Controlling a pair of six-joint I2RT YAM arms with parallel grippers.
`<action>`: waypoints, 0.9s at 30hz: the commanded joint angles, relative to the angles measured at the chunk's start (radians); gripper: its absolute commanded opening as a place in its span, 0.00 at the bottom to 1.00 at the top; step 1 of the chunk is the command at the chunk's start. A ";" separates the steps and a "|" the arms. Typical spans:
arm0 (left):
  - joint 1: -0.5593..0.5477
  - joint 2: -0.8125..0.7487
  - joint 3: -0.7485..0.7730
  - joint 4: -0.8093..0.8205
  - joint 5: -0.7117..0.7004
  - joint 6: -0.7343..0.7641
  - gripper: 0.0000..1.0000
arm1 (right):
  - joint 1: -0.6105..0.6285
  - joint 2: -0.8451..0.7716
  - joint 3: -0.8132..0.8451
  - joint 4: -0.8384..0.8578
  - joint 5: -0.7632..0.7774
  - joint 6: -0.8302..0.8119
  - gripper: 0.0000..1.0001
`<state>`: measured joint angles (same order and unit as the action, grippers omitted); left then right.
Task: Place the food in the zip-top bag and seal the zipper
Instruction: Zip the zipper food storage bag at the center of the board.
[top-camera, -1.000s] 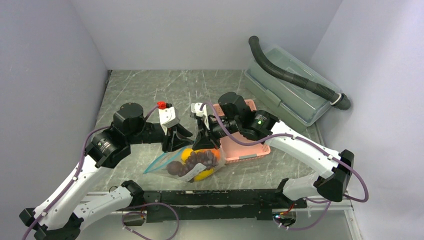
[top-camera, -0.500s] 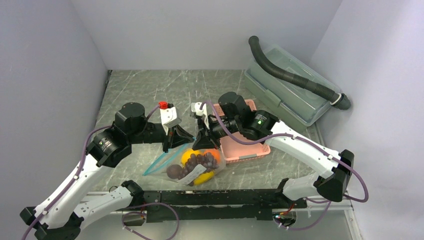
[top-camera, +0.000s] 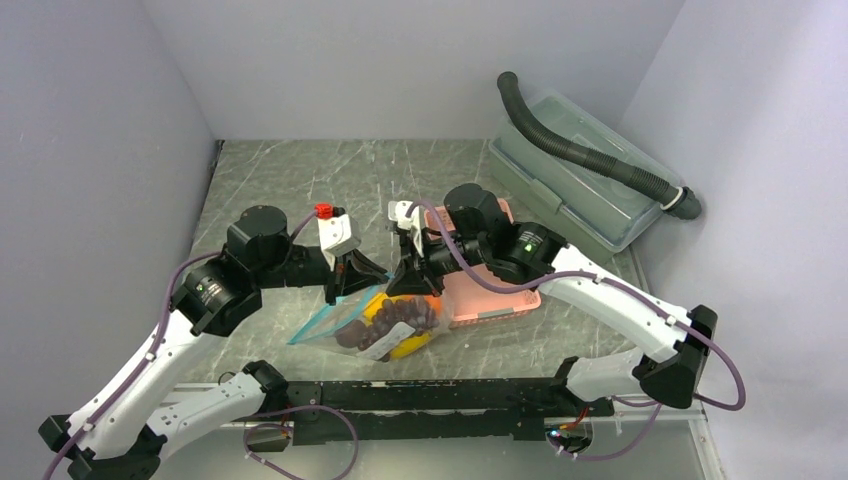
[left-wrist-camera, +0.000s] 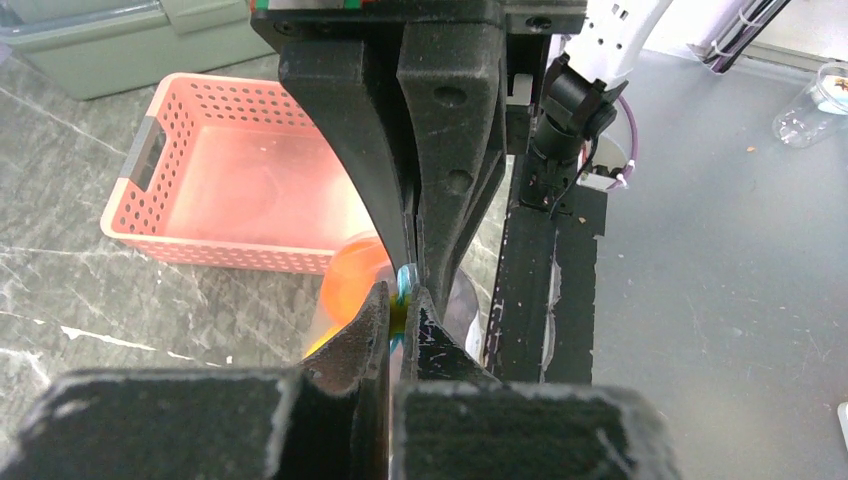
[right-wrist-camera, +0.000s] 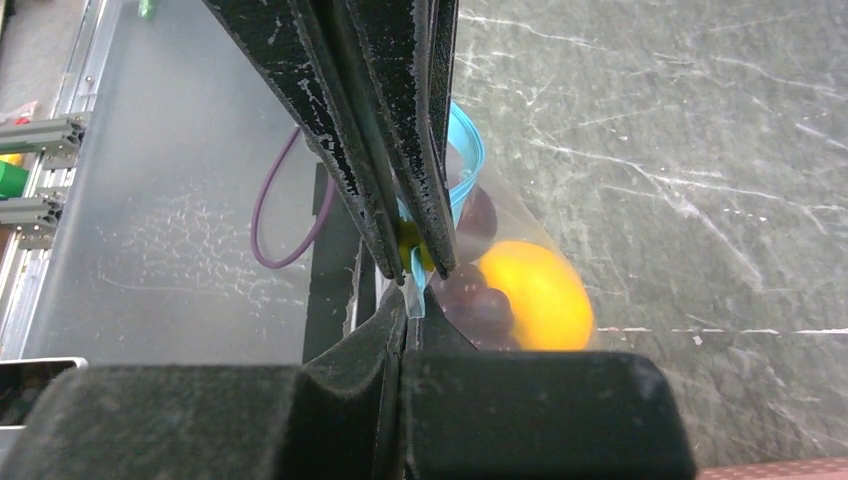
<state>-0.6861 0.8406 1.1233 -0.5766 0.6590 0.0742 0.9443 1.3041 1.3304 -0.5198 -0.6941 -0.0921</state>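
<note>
The clear zip-top bag (top-camera: 385, 325) hangs between both grippers just above the table's front. Inside it I see the orange (top-camera: 378, 308), dark purple grapes (top-camera: 405, 315) and a yellow fruit (top-camera: 408, 347). My left gripper (top-camera: 354, 288) and right gripper (top-camera: 408, 286) face each other tip to tip, both shut on the blue-teal zipper strip (top-camera: 318, 323). In the left wrist view my left gripper (left-wrist-camera: 400, 300) pinches the strip (left-wrist-camera: 404, 282) beside the orange (left-wrist-camera: 350, 280). In the right wrist view my right gripper (right-wrist-camera: 410, 300) pinches the strip (right-wrist-camera: 466, 160) above the yellow fruit (right-wrist-camera: 535, 290). The red slider is hidden.
The pink slotted basket (top-camera: 495, 300) sits right behind the right gripper, and also shows in the left wrist view (left-wrist-camera: 230, 180). A large clear lidded box (top-camera: 575, 180) with a dark corrugated hose (top-camera: 590, 155) stands at the back right. The black rail (top-camera: 450, 395) lines the near edge.
The bag sagged a little, then rose again. The right arm has shifted slightly to the right. Both grippers stay shut on the strip, close together.
</note>
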 joint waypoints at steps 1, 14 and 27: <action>-0.003 -0.015 -0.004 -0.032 0.010 0.026 0.00 | -0.008 -0.088 0.038 0.102 0.011 0.016 0.00; -0.003 -0.035 -0.002 -0.054 -0.001 0.025 0.00 | -0.037 -0.145 0.026 0.098 0.058 0.014 0.00; -0.001 -0.030 -0.001 -0.055 0.007 0.022 0.00 | -0.044 -0.213 0.006 0.169 0.122 0.060 0.00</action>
<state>-0.6949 0.8215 1.1233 -0.5072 0.6697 0.0757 0.9287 1.1889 1.3109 -0.4789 -0.6098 -0.0589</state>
